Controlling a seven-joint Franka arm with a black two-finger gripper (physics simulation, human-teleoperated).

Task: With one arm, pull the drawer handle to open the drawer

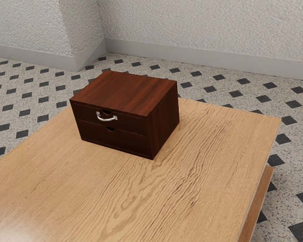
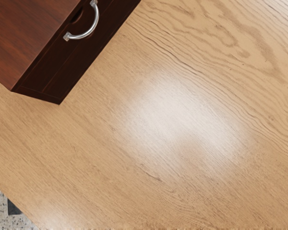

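A dark brown wooden drawer cabinet [image 1: 126, 112] stands on the light wooden table [image 1: 141, 186], toward the exterior view's left half. Its front face carries two drawers, both flush with the front. The upper drawer has a curved silver handle [image 1: 106, 117]. The lower drawer front [image 1: 111, 136] has just a small notch. In the wrist view the cabinet's corner [image 2: 33, 43] and the silver handle [image 2: 84, 26] lie beyond a wide stretch of bare tabletop under my hand.
The table's right edge [image 1: 265, 181] drops to a speckled tiled floor [image 1: 293, 111] with black diamonds. A grey wall with a skirting board [image 1: 202, 55] runs behind. A bright glare patch [image 2: 182, 115] lies on the tabletop in the wrist view.
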